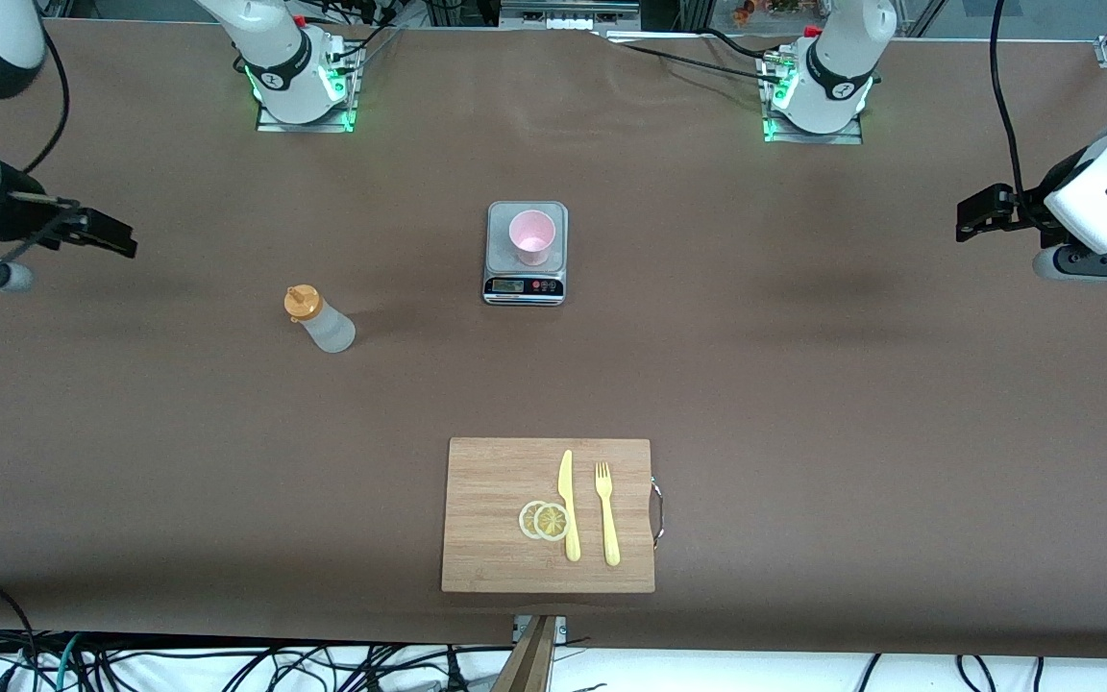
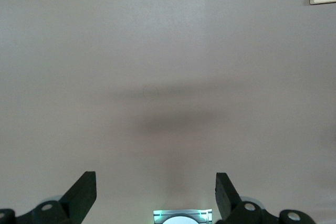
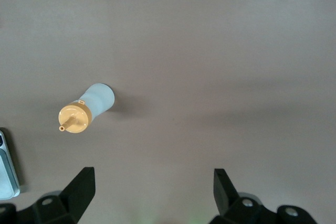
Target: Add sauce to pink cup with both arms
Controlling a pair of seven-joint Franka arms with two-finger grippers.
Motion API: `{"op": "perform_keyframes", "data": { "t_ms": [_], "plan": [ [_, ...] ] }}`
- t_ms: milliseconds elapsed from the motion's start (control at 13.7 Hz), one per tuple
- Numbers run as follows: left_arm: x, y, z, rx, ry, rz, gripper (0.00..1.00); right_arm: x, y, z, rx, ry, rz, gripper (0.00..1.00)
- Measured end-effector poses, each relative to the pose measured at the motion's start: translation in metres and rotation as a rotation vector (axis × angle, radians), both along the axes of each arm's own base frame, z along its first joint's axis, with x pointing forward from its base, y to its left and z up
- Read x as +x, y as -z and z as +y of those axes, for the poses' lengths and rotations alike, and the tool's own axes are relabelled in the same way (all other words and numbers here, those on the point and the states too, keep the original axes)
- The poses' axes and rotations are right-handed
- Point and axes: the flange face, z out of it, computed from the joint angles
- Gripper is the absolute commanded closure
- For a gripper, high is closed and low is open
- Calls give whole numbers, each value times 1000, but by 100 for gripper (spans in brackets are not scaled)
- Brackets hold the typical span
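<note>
1. Table point(image 1: 803, 384): brown cover, carrying everything below.
2. Board point(image 1: 496, 481): lying nearer the camera than the scale, holding knife point(image 1: 568, 505), fork point(image 1: 606, 514) and two lemon slices point(image 1: 544, 520).
3. Left gripper point(image 1: 971, 216): hanging over bare table toward the left arm's end, well apart from the scale; fingers point(image 2: 84, 192) spread wide, gripping nothing.
4. Right gripper point(image 1: 116, 235): hanging toward the right arm's end, fingers point(image 3: 81, 187) likewise wide, nothing between them.
5. Scale point(image 1: 526, 284): sitting mid-table.
6. Bottle point(image 1: 321, 320): standing upright, capped, beside the scale toward the right arm's end, slightly nearer the camera.
7. Cup point(image 1: 531, 235): standing on the scale; contents not readable.
8. Judgement: fitting either pre-pour or bottle set back down.
</note>
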Motion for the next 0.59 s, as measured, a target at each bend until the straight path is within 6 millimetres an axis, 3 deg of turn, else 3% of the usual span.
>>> {"op": "perform_keyframes", "data": {
  "t_ms": [293,586],
  "plan": [
    [0,0,0,0,0,0,0,-8,-43,-23,-2,44,-58,0],
    [0,0,0,0,0,0,0,-4,-44,-16,-3,30,-80,0]
  ]
}}
